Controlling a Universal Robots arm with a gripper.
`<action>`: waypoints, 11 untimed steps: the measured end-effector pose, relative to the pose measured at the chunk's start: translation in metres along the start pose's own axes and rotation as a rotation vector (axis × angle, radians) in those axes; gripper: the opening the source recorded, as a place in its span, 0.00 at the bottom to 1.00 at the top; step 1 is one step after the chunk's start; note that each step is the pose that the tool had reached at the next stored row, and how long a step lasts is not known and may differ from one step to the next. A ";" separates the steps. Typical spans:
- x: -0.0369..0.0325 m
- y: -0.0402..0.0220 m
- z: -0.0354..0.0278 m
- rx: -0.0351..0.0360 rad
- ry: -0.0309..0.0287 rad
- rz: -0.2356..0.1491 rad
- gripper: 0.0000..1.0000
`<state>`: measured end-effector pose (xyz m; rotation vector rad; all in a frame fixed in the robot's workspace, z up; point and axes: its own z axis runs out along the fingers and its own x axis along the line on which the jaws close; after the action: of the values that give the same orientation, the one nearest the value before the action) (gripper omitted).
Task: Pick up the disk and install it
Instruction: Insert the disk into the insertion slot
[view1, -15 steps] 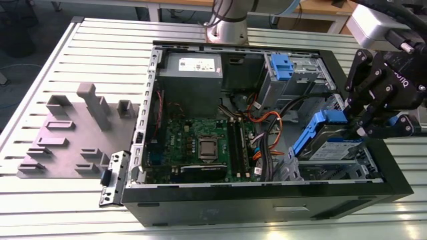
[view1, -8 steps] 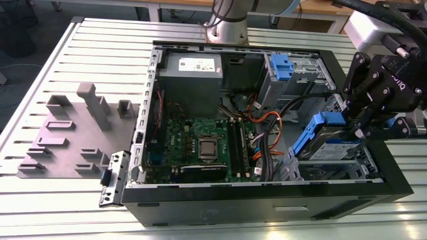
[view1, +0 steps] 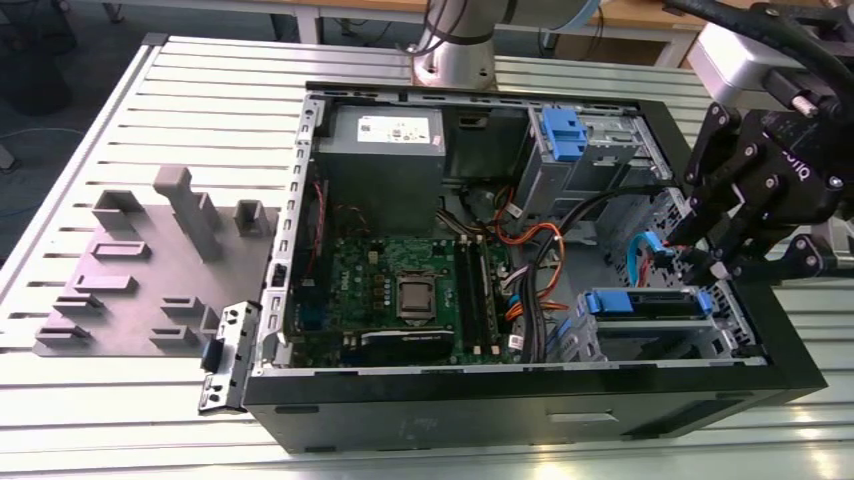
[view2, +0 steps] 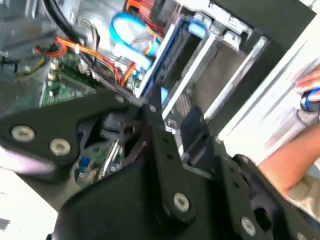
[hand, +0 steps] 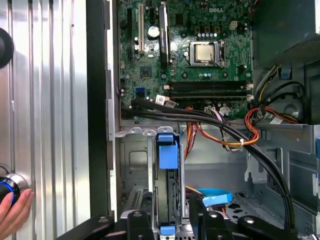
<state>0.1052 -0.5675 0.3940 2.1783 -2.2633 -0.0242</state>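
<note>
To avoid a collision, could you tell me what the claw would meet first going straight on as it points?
Probably the blue-railed disk in the drive cage beneath the claw, though depth is unclear.

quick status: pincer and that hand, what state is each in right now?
Pincer: cannot be told; it is right at the disk.
Person's hand: beside a round blue-ringed object; grip cannot be told.

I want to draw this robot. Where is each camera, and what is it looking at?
Exterior view: above, looks down into the computer case; gripper shows.
First wrist view: on the arm, faces the motherboard; gripper shows.
Second wrist view: on the arm, faces the drive cage; gripper shows.
Both wrist views share a person's hand.
</note>
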 end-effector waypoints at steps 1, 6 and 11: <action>0.0000 0.0000 0.0000 0.0000 0.0000 0.000 0.42; 0.0000 0.0000 0.0001 0.0003 0.0000 0.000 0.42; 0.0001 0.0002 0.0035 0.0114 -0.0005 0.000 0.42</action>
<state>0.1050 -0.5675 0.3906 2.1842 -2.2692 -0.0119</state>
